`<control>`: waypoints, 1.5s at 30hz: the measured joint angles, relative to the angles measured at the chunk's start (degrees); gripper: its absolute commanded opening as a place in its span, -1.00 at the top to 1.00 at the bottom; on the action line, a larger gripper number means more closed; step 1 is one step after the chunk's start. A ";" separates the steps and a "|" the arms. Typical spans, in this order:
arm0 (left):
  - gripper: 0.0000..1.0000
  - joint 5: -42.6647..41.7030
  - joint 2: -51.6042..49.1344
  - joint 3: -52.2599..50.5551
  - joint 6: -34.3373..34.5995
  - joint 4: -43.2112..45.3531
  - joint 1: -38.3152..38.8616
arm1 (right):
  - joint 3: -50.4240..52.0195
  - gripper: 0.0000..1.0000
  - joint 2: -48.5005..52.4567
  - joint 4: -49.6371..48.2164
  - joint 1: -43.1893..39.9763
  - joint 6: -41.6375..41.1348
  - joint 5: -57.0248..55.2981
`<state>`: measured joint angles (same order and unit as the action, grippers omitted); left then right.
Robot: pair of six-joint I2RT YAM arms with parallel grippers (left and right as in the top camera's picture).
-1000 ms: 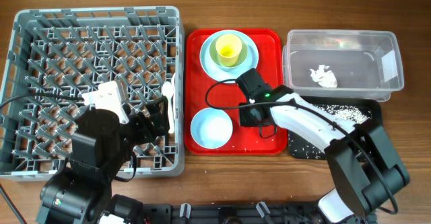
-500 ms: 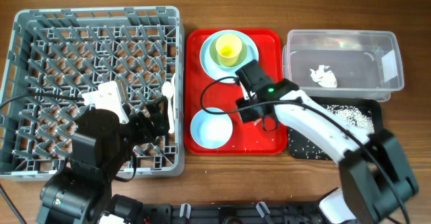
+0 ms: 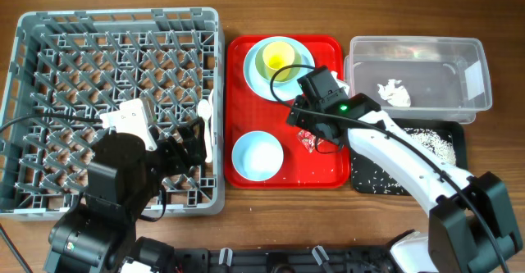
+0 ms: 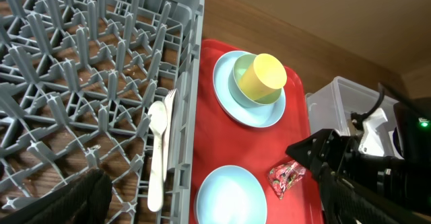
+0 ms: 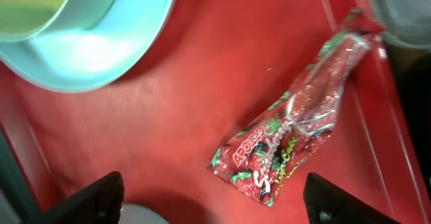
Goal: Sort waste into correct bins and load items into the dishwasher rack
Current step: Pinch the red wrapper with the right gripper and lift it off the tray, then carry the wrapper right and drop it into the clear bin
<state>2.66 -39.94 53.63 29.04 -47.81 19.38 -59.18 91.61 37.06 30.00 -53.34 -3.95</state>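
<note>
The right gripper (image 5: 219, 200) hangs low over the red tray (image 5: 202, 76), its jaws spread wide and gripping nothing. The snack wrapper (image 5: 296, 123) lies flat on the tray toward 1 o'clock of the gap between the fingertips, touching neither. From overhead it sits at 3 o'clock of the bowl (image 3: 257, 156) and 5 o'clock of the plate (image 3: 261, 75) bearing the cup (image 3: 279, 57). The left gripper (image 3: 190, 142) is fully parted and empty, above the rack's (image 3: 115, 27) 3 o'clock edge.

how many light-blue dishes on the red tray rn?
2. One plate under the yellow cup at the far end of the red tray; one bowl at its near-left corner. None looks hidden.
</note>
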 measured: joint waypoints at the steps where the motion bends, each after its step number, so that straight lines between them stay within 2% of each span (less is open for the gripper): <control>1: -1.00 0.00 0.00 0.00 0.00 0.00 0.00 | 0.00 -0.46 0.17 0.00 0.00 -1.70 -0.63; 4: -1.00 0.00 0.00 0.00 0.00 0.00 0.00 | 0.00 -0.29 1.79 0.02 0.00 -5.75 -2.84; 14: -1.00 0.00 0.00 0.00 0.00 0.00 0.00 | 0.22 -0.31 8.94 1.46 0.00 -8.59 -5.79; 21: -1.00 0.00 0.00 0.00 0.00 0.00 0.00 | 0.20 -0.27 12.13 -1.57 0.04 -8.59 -7.08; 25: -1.00 0.00 0.00 0.00 0.00 0.00 0.00 | -0.07 0.21 12.76 -1.81 0.11 -8.35 -8.94; 28: -1.00 0.00 0.00 0.00 0.00 0.00 0.00 | -0.17 0.85 12.96 -1.81 0.11 -6.25 -9.68; 29: -1.00 0.00 0.00 0.00 0.00 0.00 0.00 | -0.17 0.91 12.96 -1.88 0.11 -5.29 -9.66; 31: -1.00 0.00 0.00 0.00 0.00 0.00 0.00 | -0.24 0.91 12.83 -1.84 0.11 -3.37 -9.11; 34: -1.00 0.00 0.00 0.00 0.00 0.00 0.00 | -1.07 0.91 10.67 -1.27 0.11 4.94 -6.01; 38: -1.00 0.00 0.00 0.00 0.00 0.02 0.00 | -5.09 0.92 -1.40 1.49 -1.09 9.92 -9.31; 41: -1.00 0.00 0.00 0.00 0.00 0.00 0.00 | -7.23 0.91 -9.92 1.42 -6.84 11.45 -16.06; 43: -1.00 0.00 0.00 0.00 0.00 0.00 0.00 | -7.37 0.80 -10.56 1.42 -12.17 11.67 -18.80; 44: -1.00 0.00 0.00 0.00 0.00 0.00 0.00 | -7.37 0.63 -10.10 1.40 -14.01 11.80 -19.12; 45: -1.00 0.00 0.00 0.00 0.00 0.00 0.00 | -7.34 0.12 -9.14 1.22 -16.50 12.09 -19.69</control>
<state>2.66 -39.94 53.63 29.04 -47.81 19.38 -66.52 82.48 38.28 13.50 -41.25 -23.64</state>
